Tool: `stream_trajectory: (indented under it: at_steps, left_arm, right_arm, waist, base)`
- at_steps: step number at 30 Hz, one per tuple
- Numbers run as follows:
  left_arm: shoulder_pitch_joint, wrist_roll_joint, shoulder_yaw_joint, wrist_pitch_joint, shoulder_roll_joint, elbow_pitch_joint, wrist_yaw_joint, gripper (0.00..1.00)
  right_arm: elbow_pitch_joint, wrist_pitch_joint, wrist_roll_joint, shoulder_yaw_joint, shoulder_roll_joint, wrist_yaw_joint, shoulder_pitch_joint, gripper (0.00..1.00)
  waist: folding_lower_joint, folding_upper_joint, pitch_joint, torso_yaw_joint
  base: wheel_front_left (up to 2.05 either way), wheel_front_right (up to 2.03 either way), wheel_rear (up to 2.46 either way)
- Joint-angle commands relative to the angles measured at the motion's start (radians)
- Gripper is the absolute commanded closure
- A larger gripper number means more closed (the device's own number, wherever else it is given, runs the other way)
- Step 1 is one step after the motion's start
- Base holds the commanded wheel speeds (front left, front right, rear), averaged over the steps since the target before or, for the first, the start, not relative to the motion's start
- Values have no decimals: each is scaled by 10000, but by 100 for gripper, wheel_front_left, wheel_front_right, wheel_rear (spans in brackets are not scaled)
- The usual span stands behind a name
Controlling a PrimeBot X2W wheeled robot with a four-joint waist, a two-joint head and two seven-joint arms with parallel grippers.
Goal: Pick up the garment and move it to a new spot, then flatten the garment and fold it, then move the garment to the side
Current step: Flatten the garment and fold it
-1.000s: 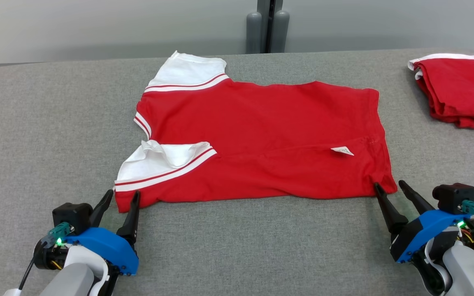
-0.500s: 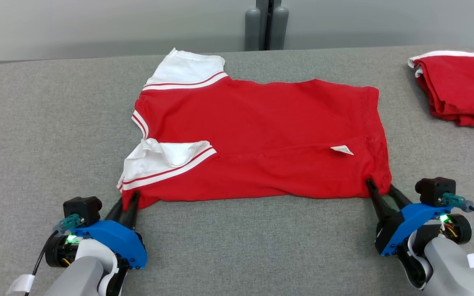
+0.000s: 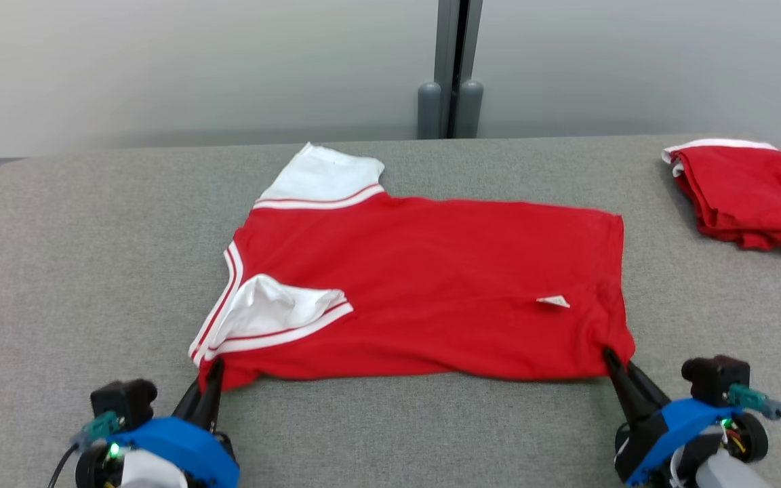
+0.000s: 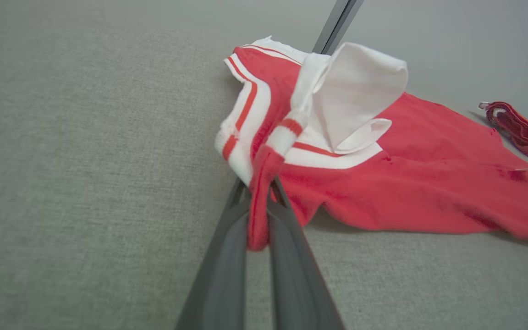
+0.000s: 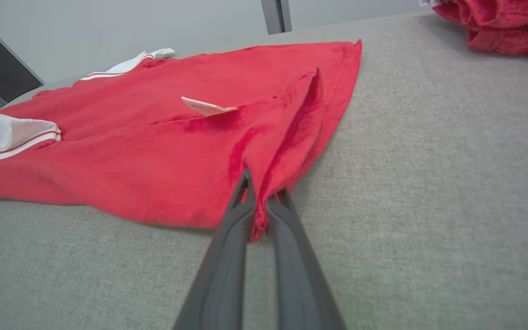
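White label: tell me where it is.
Head view: the label lies on the red shirt near its right hem, up-left of the right gripper.

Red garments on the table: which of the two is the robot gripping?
The spread-out shirt with white sleeves in the middle: the left gripper and right gripper each pinch a near corner. The bundled red garment at the far right lies untouched.

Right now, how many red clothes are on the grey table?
2. The red shirt with white sleeves lies spread in the middle; a folded red garment sits at the right, maybe hiding more.
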Motion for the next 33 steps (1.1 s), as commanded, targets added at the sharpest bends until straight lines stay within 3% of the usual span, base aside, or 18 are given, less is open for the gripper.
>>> stream_trajectory:
  at_steps: [1, 10, 17, 18, 19, 20, 26, 33]
  left_arm:
    - [308, -25, 137, -65, 97, -173, 126, 100]
    - [2867, -198, 799, -67, 519, -2631, 1171, 100]
    - [4018, -140, 653, 316, 852, -4122, 1893, 100]
    - [4062, -50, 620, 325, 892, -4253, 1971, 84]
    - [4065, -20, 628, 291, 873, -4344, 2056, 25]
    - [4089, -22, 659, 271, 839, -4409, 2123, 0]
    - [3864, 488, 916, 22, 815, -4804, 2313, 0]
    - [3594, 1777, 1904, -59, 492, -5628, 2462, 0]
  right_arm:
    - [-134, -42, 17, 30, -91, 5, 256, 100]
    - [-1872, -64, -7, -501, -482, 4, 2481, 100]
    - [-3016, 726, -245, -1158, -414, 4, 3864, 100]
    - [-3153, 879, -324, -1220, -373, 4, 3968, 82]
    - [-3273, 975, -377, -1313, -341, 4, 4021, 47]
    - [-3360, 1073, -465, -1424, -295, 4, 4093, 0]
    - [-3903, 1077, -1189, -2151, 20, 5, 4211, 0]
    - [-4864, 526, -1843, -2761, 181, 5, 3831, 0]
  waist:
    - [1, 1, -59, 2]
    - [1, 1, -490, 308]
    - [1, 1, -617, 381]
    - [1, 1, -620, 365]
    - [1, 1, -634, 354]
    - [1, 1, -646, 344]
    - [1, 1, -702, 202]
    - [1, 1, -775, -34]
  base:
    - [0, 0, 0]
    - [0, 0, 0]
    - [0, 0, 0]
    - [0, 0, 0]
    - [0, 0, 0]
    - [0, 0, 0]
    - [0, 0, 0]
    - [0, 0, 0]
